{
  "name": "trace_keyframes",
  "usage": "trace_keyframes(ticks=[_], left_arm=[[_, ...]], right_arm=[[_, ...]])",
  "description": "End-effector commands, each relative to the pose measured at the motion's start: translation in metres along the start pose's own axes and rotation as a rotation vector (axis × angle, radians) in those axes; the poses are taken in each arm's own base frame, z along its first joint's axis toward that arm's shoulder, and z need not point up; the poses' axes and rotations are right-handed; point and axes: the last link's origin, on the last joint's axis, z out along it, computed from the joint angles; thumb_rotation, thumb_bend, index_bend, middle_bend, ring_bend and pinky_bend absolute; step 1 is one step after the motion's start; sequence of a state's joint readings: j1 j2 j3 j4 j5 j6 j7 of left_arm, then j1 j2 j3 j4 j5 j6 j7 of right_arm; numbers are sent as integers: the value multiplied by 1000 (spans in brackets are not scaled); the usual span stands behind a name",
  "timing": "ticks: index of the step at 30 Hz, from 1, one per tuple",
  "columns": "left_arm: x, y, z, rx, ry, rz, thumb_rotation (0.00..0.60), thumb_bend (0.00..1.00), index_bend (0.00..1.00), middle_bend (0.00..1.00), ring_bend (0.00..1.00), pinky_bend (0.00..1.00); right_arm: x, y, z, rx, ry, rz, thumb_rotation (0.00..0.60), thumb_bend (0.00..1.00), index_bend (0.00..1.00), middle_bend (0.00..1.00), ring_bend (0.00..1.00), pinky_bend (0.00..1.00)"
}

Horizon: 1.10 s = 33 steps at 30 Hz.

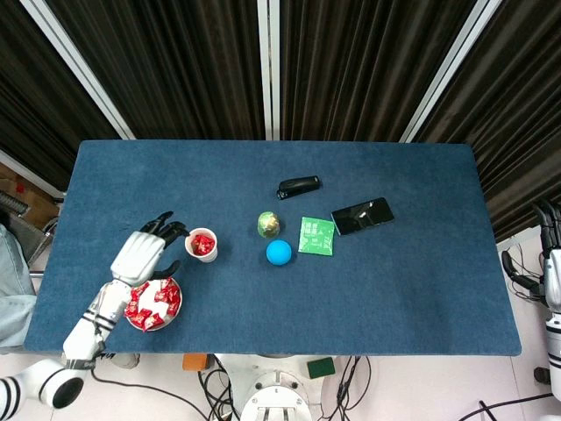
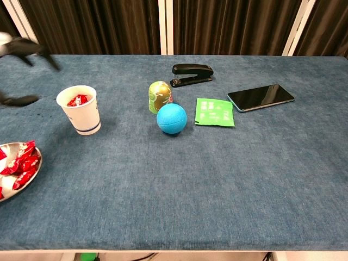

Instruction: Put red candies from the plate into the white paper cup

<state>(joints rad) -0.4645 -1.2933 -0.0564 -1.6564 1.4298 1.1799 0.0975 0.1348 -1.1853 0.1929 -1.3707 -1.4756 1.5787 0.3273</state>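
Left hand: the white robot hand with dark fingers (image 1: 145,254) is seen just left of the cup, between the cup and the plate in the head view. Its fingers (image 1: 166,224) are spread apart and nothing is held in them. In the chest view only blurred dark fingers (image 2: 24,49) are seen at the far left edge.

Left arm: the white forearm (image 1: 92,316) is stretched from the near left corner toward the hand, and it passes beside the left rim of the plate.

Right hand: the second hand (image 1: 548,219) is seen at the right edge of the head view, off the table. Its fingers are apart.

Cup: the white paper cup with a blue stripe (image 2: 79,110) is standing upright on the blue cloth table (image 2: 217,174), left of the centre. Red wrapped candies (image 2: 76,100) are lying inside it.

Plate: the round metal plate (image 1: 153,326) is placed at the near left of the table, near the cup but apart from it. Many red wrapped candies (image 1: 149,303) are piled on it.

Other things: a blue ball (image 2: 171,118), a green-gold egg-shaped toy (image 2: 160,96), a black stapler (image 2: 191,74), a green packet (image 2: 215,112) and a black phone (image 2: 261,97) are laid right of the cup.
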Motion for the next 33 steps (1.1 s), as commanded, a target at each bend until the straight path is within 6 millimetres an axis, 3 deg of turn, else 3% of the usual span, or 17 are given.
trace_keyframes(ticks=[1,5,9,20,33], left_arm=[[-6,-6,-36,23,-41,-8,600,302,324,216,51,208],[-18,-10,-59,32,-83,-8,600,301,341,216,51,208],[-30,-16,-68,51,-95,8,600,301,339,216,51,209],[-56,-37,-74,153,-127,60,600,302,331,213,51,209],[-69,-52,-72,204,-128,95,600,301,261,210,51,208]], right_arm=[[-1,-1,1,2,-2,1,600,350,0,0,0,0],[-3,-3,1,11,-6,3,600,350,0,0,0,0],[-4,-5,0,15,-8,1,600,351,0,0,0,0],[-1,-8,-3,14,-4,-9,600,351,0,0,0,0],[-3,-10,-2,16,-10,-15,600,349,0,0,0,0]])
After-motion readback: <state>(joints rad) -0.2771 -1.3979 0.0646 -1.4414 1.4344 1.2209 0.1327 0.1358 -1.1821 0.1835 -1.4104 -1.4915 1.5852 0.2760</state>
